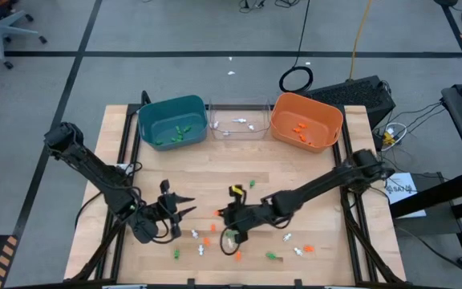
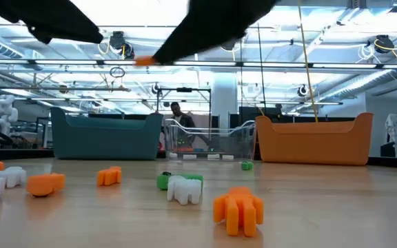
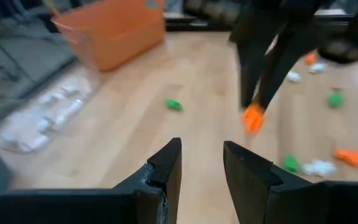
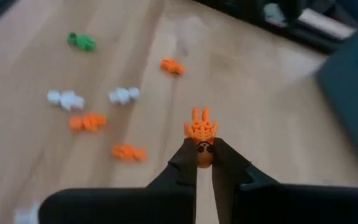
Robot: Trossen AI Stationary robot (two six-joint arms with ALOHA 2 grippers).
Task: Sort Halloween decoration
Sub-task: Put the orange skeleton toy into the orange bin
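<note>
Wooden table (image 1: 311,197), scattered trinkets: right gripper (image 4: 204,152) clamped on orange trinket (image 4: 201,132), best carried level to orange bin (image 1: 306,121); left gripper (image 3: 201,163) parted, empty.

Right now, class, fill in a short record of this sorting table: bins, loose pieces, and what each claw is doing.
bins: teal bin, clear bin, orange bin, in a row at the table's far edge
loose pieces: orange, green and white trinkets scattered on the near half of the table
right claw: shut on an orange trinket, lifted off the wood
left claw: open, empty, near the table's left front
</note>
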